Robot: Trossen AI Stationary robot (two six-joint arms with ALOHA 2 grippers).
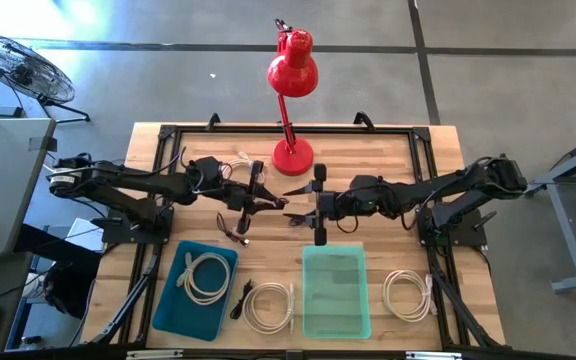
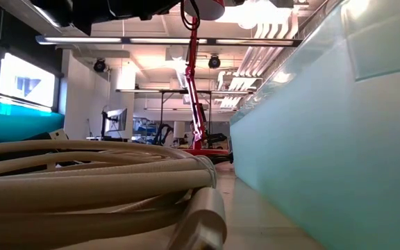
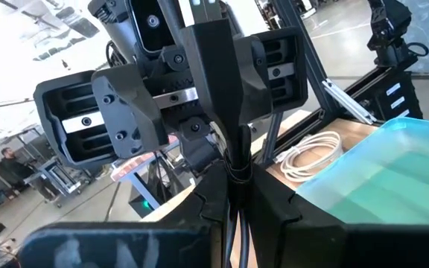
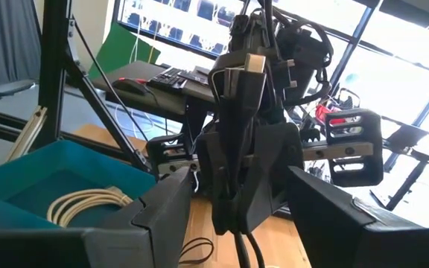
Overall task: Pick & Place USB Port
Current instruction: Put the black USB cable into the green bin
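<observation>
The USB port (image 4: pixel 237 112) is a slim black bar with a silver plug end (image 4: pixel 253 65) and a black cord. It is held above the table's middle. My left gripper (image 1: pixel 278 203) comes from the table's left and is shut on it. My right gripper (image 1: pixel 293 205) comes from the table's right to meet it. It is open, and its two fingers (image 4: pixel 162 216) stand on either side of the bar with a gap to it. In the left wrist view the bar (image 3: pixel 214 74) rises past my left gripper (image 3: pixel 233 190) in front of the right gripper's open pads. My left gripper pinches the black bar between its two fingers at the end where the cord leaves it (image 3: pixel 234 173). The fingers lie level, coming from the table's left. The bar is lifted clear of the table and sticks out beyond the fingertips. Its cord (image 4: pixel 244 246) hangs slack below.
A red desk lamp (image 1: pixel 292 150) stands just behind the meeting point. Near the front edge are a blue tray (image 1: pixel 173 300) with a white cable, a pale green bin (image 1: pixel 308 300), two white cable coils (image 1: pixel 268 305) (image 1: pixel 406 295) and a small black cable (image 1: pixel 240 298).
</observation>
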